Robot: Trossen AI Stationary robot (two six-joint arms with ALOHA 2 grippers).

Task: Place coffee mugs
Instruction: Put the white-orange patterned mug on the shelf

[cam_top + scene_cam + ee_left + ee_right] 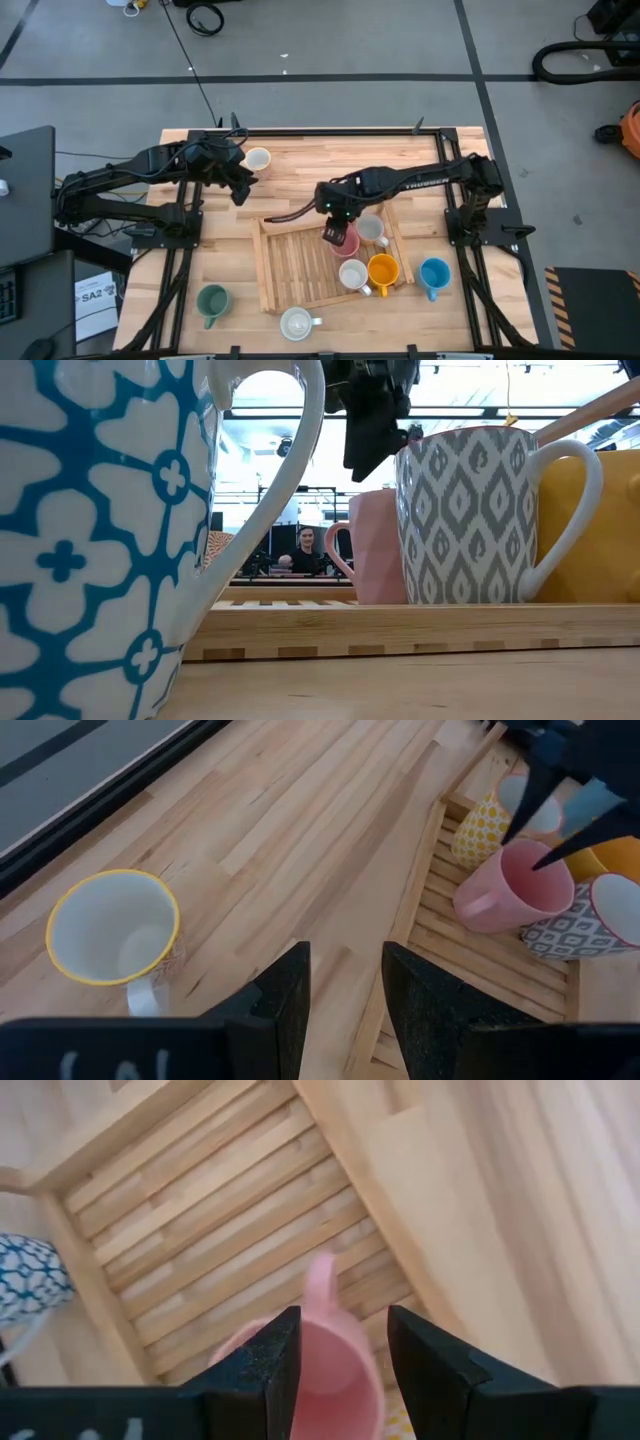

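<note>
Right pincer (338,236) hangs fingers apart over the pink mug (346,242) in the wooden tray (290,275); left pincer (241,186) apart.

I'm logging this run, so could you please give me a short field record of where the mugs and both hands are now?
tray: wooden slatted tray mid-table
mugs in tray: pink mug, orange mug, two pale mugs
mugs on table: blue mug, green mug, white mug, yellow-rimmed mug
right hand: open, above the pink mug
left hand: open, empty, near the yellow-rimmed mug
</note>
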